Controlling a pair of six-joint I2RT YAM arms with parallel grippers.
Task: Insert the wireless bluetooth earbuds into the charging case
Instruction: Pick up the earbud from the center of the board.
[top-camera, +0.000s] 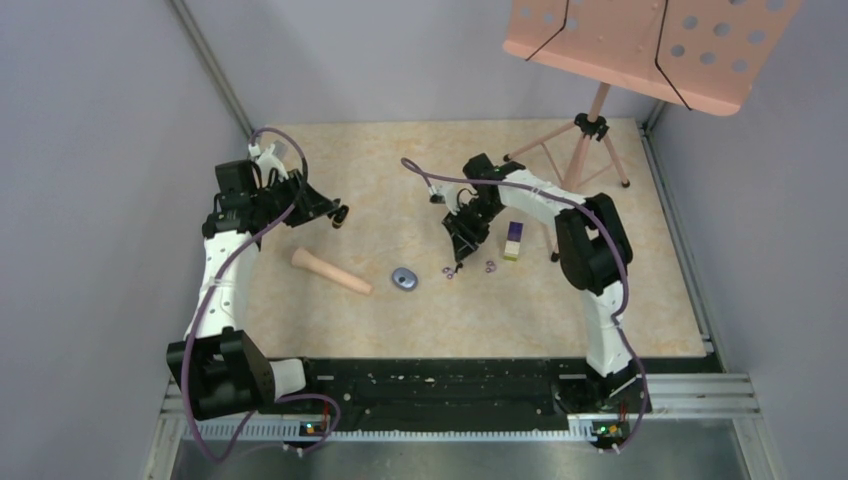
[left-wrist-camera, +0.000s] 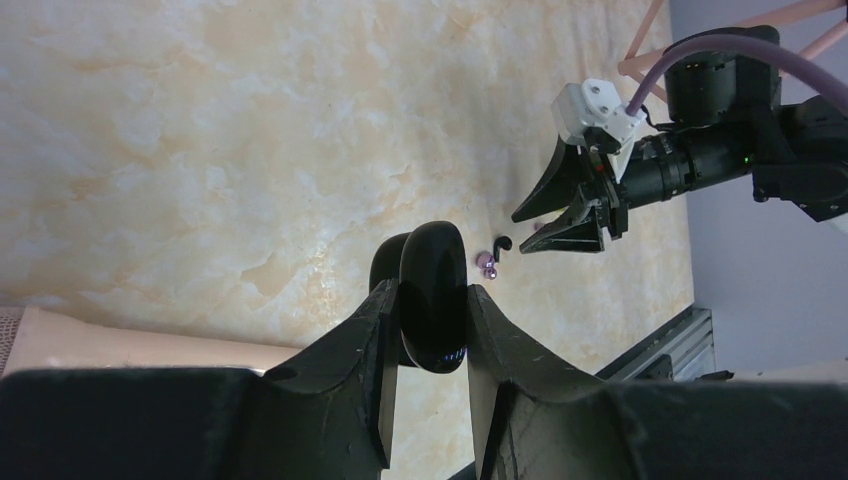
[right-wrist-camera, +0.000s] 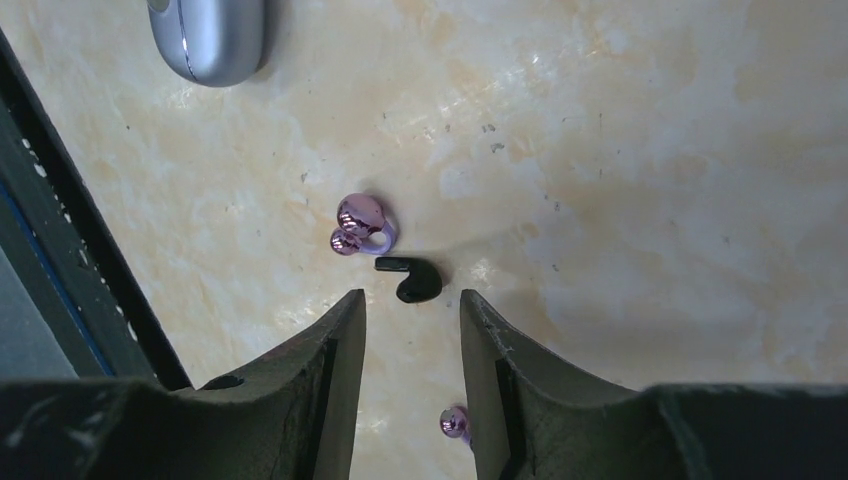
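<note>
Two buds, a purple bud (right-wrist-camera: 362, 225) and a black bud (right-wrist-camera: 415, 280), lie just beside the right gripper (right-wrist-camera: 411, 305), its jaws partly open and empty. The left gripper (left-wrist-camera: 432, 292) clamps a black case (left-wrist-camera: 432, 258).

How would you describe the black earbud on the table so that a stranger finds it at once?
Find the pink music stand at the far right of the table; left of its legs the right claw points down, open. The black earbud lies on the table just off the claw's tips. Its neighbours are shiny purple ring-like buds; it alone is black, bean-shaped with a short stem.
</note>
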